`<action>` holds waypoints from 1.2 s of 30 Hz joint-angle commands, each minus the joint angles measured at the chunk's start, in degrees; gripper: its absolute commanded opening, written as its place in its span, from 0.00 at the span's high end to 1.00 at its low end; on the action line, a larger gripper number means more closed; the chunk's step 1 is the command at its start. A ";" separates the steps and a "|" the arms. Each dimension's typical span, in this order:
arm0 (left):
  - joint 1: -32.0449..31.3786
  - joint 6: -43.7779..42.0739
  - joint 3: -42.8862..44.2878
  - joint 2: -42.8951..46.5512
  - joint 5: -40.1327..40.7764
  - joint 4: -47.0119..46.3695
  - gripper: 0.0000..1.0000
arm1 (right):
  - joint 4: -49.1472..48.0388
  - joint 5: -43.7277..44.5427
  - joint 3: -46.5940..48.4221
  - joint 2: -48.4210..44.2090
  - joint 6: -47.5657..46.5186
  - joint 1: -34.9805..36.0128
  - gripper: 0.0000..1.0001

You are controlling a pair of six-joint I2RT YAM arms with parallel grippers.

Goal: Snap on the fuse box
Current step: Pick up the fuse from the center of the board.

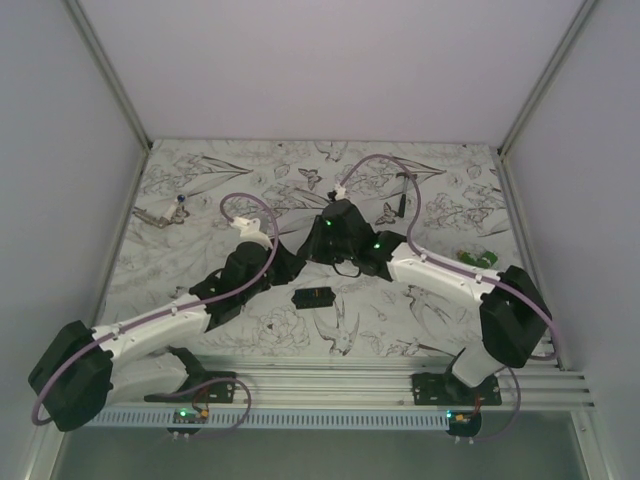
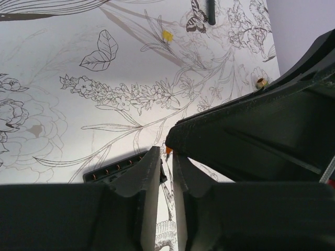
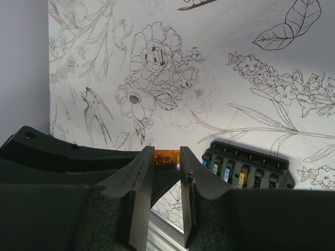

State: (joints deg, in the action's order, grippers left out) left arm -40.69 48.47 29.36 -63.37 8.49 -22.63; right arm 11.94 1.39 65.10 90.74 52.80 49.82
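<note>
Top external view shows a small metal tool (image 1: pixel 160 214) lying at the far left of the flower-printed counter (image 1: pixel 200 270). The left gripper (image 2: pixel 166 156) meets the right one above mid-counter, its jaws almost together; whether they pinch anything I cannot tell. The fuse box (image 1: pixel 313 298) lies flat on the counter just on the near side of both grippers, untouched, coloured fuses facing up. The right gripper (image 3: pixel 167 155) is closed on a small amber piece (image 3: pixel 166 157). A green object (image 1: pixel 478 258) lies far right
</note>
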 commanded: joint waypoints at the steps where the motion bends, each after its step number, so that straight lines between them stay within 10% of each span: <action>1: -0.51 0.75 2.27 -0.39 0.65 -2.59 0.85 | -2.53 -1.61 -1.64 -2.78 2.40 0.34 0.71; 4: -0.52 0.62 2.11 -0.11 0.33 -2.53 0.99 | -4.54 -1.97 -3.55 -3.78 3.19 0.32 0.70; 14: 0.60 -5.24 0.80 1.29 -8.28 -2.42 1.00 | -13.50 -5.81 -9.94 -10.89 -2.69 -2.04 0.57; 36: 6.19 -7.04 5.77 13.93 -41.35 -2.33 1.00 | -37.19 -49.79 -22.13 -25.67 -23.36 -13.62 0.59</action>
State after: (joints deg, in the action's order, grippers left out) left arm -34.85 40.29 33.28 -51.29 -27.86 -22.74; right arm -20.12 -39.72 42.92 65.93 31.83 36.56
